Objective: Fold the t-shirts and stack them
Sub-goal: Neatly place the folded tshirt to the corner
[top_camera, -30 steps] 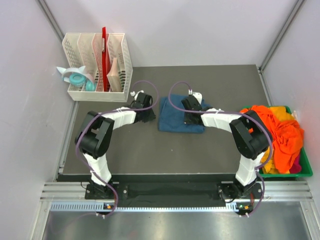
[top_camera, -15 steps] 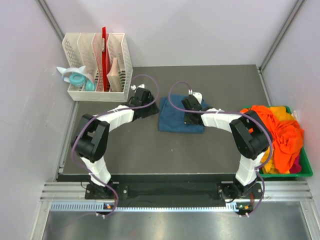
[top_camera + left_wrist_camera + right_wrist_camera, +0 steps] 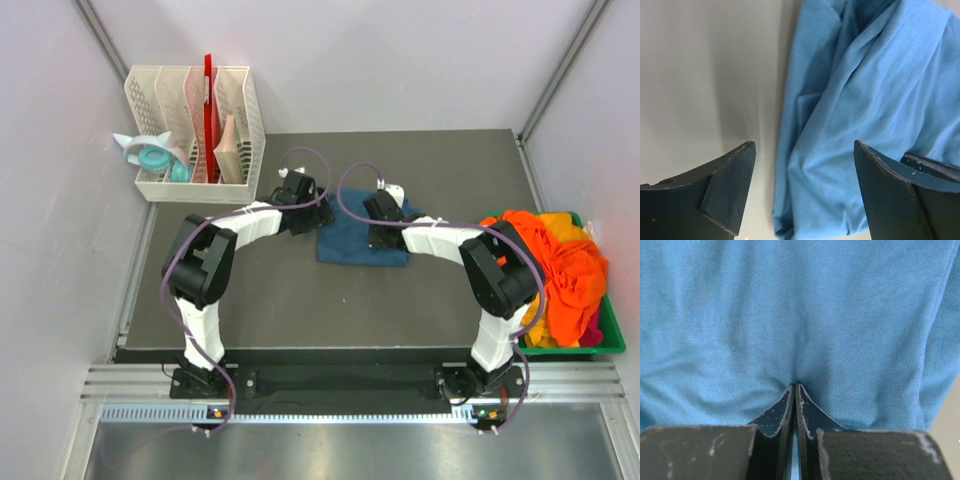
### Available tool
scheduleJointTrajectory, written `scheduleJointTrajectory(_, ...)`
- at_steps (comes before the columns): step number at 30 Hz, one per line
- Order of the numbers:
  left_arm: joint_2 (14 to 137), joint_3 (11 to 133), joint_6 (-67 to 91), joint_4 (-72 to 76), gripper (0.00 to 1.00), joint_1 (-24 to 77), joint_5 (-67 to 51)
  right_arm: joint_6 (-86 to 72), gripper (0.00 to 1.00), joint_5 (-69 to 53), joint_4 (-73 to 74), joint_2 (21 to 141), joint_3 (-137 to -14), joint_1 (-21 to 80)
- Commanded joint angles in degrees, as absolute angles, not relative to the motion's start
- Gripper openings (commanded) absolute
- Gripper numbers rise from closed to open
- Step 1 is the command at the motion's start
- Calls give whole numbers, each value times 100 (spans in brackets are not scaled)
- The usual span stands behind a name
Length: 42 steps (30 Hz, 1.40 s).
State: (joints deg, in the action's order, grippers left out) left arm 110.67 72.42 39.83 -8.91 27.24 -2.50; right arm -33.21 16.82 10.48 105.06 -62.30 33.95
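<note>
A teal-blue t-shirt (image 3: 355,245) lies folded into a small rectangle at mid table. My left gripper (image 3: 308,212) hangs at its upper left corner, open. In the left wrist view the open left gripper (image 3: 804,145) straddles the rumpled edge of the blue t-shirt (image 3: 860,100), with bare table under the left finger. My right gripper (image 3: 378,236) rests on the shirt's top. Its jaws (image 3: 795,386) are shut, tips pressed into the blue fabric (image 3: 790,305), which puckers around them. Orange t-shirts (image 3: 555,265), with bits of yellow and magenta, are heaped at the right.
The orange heap fills a green bin (image 3: 575,348) at the table's right edge. A white slotted rack (image 3: 195,130) with a red item stands at the back left, white-and-teal cat-ear headphones at its front left. Walls close in on both sides.
My left arm has swung right, from beside the shirt's left edge to its upper left corner, and its jaws have opened wide. The right arm and the shirt have not moved.
</note>
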Motion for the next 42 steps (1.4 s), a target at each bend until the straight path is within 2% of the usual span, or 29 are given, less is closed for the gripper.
scheduleJointTrajectory(1,11398,7812,3841,-1388,82,2909,-44,-3340,3,1564,1477,10942,-6038,3331)
scheduleJointTrajectory(4,11522,7901,3858,-1722,82,2962,334,-3340,3,1591,1477,10907,-6021,3322)
scheduleJointTrajectory(8,11689,7866,3937,-1942,82,2979,457,-3349,4,1600,1477,10881,-6012,3322)
scheduleJointTrajectory(16,12356,8278,3981,-2513,75,3085,597,-3357,4,1591,1485,10881,-5977,3313)
scheduleJointTrajectory(25,12718,8473,3990,-3190,73,3155,967,-3349,4,1582,1468,10802,-5941,3278)
scheduleJointTrajectory(29,12770,8455,3955,-3296,59,3155,984,-3357,4,1564,1450,10810,-5941,3270)
scheduleJointTrajectory(30,12771,8412,3955,-3322,49,3155,993,-3366,5,1556,1450,10811,-5950,3270)
scheduleJointTrajectory(33,12753,8280,3964,-3349,37,3182,984,-3384,5,1529,1441,10828,-5950,3270)
scheduleJointTrajectory(41,12770,7840,3999,-3296,32,3339,888,-3401,5,1538,1441,10828,-5968,3270)
scheduleJointTrajectory(42,12797,7814,3999,-3296,28,3349,888,-3410,5,1529,1441,10828,-5968,3270)
